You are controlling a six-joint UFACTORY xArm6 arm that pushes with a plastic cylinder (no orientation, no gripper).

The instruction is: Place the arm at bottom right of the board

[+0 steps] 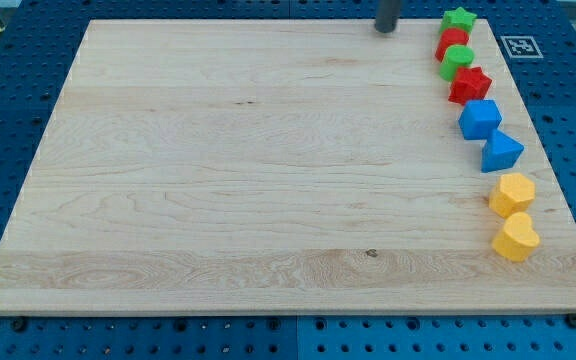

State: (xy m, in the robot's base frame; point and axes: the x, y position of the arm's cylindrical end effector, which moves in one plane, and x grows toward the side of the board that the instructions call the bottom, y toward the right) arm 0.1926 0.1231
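A: Biggest first. Pale wooden board (268, 170) lying on the blue perforated table (8, 340); everything placed on that board.

B: Arm?

A: Only the dark rod shows, at the board's top edge, right of centre. My tip (386, 31) sits just on the board there, left of the block column and apart from it, touching nothing.

B: Pincer state?

A: No pincer on this rig, so wide or narrow doesn't apply; the rod holds nothing.

B: Blocks, big to small.

A: All along the board's right edge, in a line. Down from mid-edge: blue cube-like block (479, 118), blue triangular block (501, 152), yellow hexagonal block (513, 193), yellow heart-shaped block (516, 238) nearest the bottom right corner. Above those: red star block (470, 84), green round block (456, 61), a red block (452, 42) half hidden so shape unclear, green star block (459, 18) at the top right corner. Neighbours touch or nearly touch.

B: Handling?

A: Task's thing is the arm itself: stiff rod, nothing to take hold of, it just slides. Target corner of the board looks bare just below the yellow heart. I'd judge the blocks light and easily shoved, so run diagonally over open wood, approaching the corner from its left.

B: Progress?

A: Not started, by my read; tip is at the far end of the board from the target.
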